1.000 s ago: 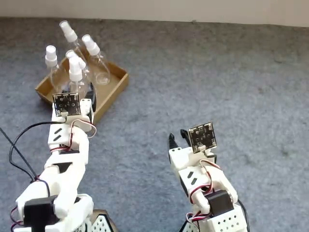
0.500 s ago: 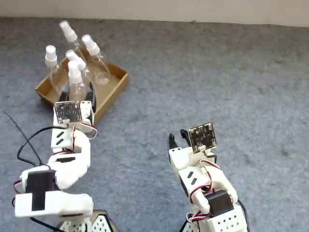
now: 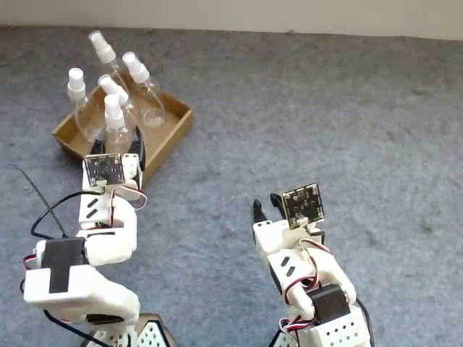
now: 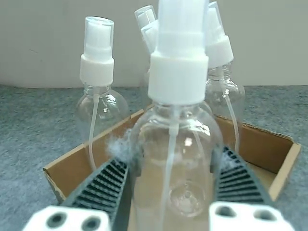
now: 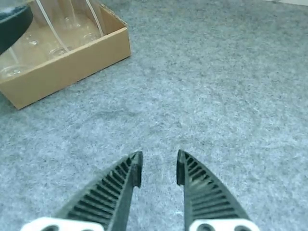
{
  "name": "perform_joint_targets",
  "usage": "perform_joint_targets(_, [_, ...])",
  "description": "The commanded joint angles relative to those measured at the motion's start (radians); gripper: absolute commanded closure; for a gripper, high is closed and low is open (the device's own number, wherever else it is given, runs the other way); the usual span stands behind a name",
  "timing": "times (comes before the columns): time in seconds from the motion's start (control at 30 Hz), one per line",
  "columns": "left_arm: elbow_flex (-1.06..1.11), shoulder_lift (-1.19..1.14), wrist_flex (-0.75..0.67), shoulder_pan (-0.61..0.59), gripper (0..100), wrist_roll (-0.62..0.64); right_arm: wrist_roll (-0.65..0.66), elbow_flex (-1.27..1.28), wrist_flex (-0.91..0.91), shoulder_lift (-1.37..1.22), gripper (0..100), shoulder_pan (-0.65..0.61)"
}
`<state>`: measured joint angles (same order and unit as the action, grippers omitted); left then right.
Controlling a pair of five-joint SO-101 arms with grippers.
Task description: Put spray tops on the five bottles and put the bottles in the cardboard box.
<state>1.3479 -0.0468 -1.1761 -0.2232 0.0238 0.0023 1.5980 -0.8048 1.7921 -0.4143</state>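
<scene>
The cardboard box point(image 3: 171, 134) lies at the table's far left with several clear bottles point(image 3: 143, 88) standing in it, each with a white spray top. One more capped bottle point(image 3: 116, 131) stands upright at the box's near edge, and my left gripper point(image 3: 120, 148) is shut on it. In the left wrist view this bottle point(image 4: 175, 120) sits between the two fingers point(image 4: 103, 185), with the box wall point(image 4: 262, 144) and the other bottles point(image 4: 96, 96) behind. My right gripper point(image 3: 265, 205) hangs over bare carpet, its fingers point(image 5: 120, 183) slightly open and holding nothing.
Grey carpet point(image 3: 325, 108) covers the table, with wide free room to the right of the box. A pale wall strip runs along the far edge. In the right wrist view the box point(image 5: 72, 67) lies ahead and off to one side.
The left arm has folded back toward its base, and its gripper with the held bottle has moved slightly lower. The right arm has kept still.
</scene>
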Motion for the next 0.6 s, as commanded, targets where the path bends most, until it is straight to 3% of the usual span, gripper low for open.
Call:
perform_joint_targets(0.0, [-0.087,-0.027,-0.023,-0.021,96,0.011,0.012,-0.008,0.028,0.012,89.2,0.013])
perform_joint_targets(0.57, [-0.09,-0.062,-0.028,-0.027,96,0.011,0.012,-0.008,0.028,0.012,89.2,0.013])
